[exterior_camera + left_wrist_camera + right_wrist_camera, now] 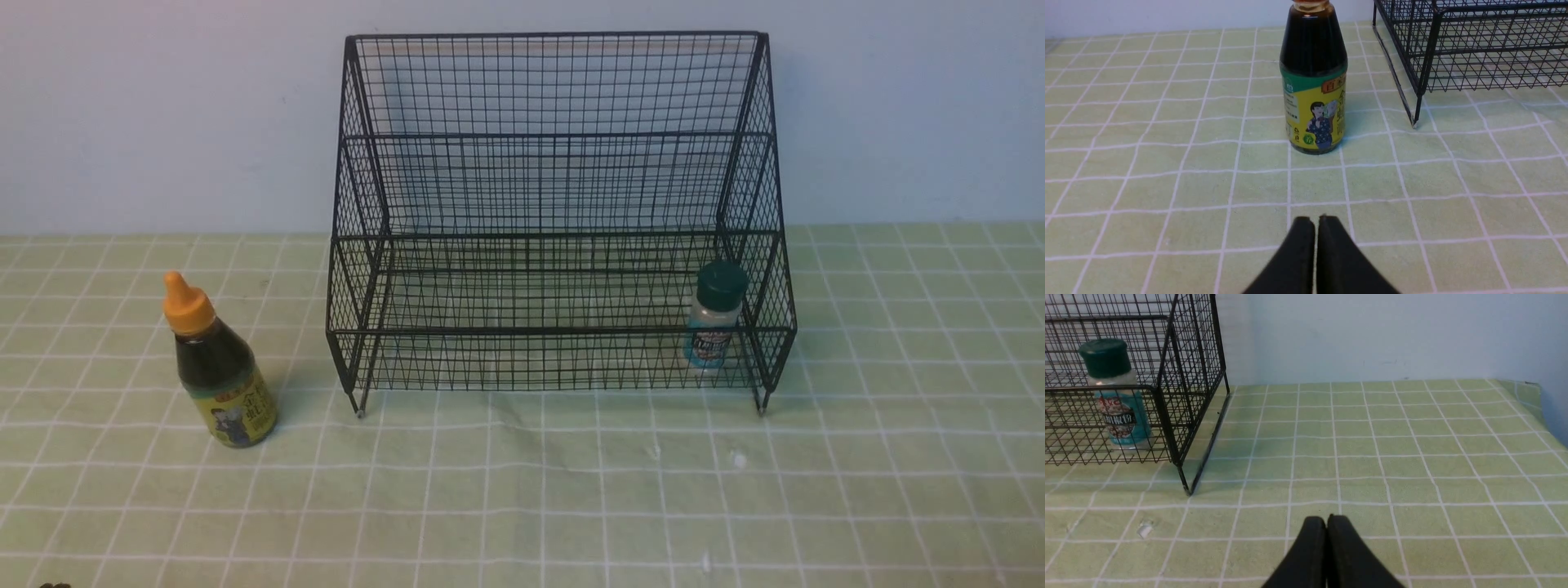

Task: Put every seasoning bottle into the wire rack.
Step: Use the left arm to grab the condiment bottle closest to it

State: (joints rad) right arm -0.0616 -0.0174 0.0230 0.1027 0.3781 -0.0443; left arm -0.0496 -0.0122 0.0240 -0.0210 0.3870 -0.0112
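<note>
Dark sauce bottle [1313, 81] stands ahead of left pincer [1316, 221] (tips together).

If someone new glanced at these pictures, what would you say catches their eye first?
The big black wire rack dominates, standing at the middle back of the green checked cloth. A small green-capped shaker stands upright in its lower tier at the right end, while the dark bottle with the orange cap stands outside, on the cloth to the rack's left.
</note>
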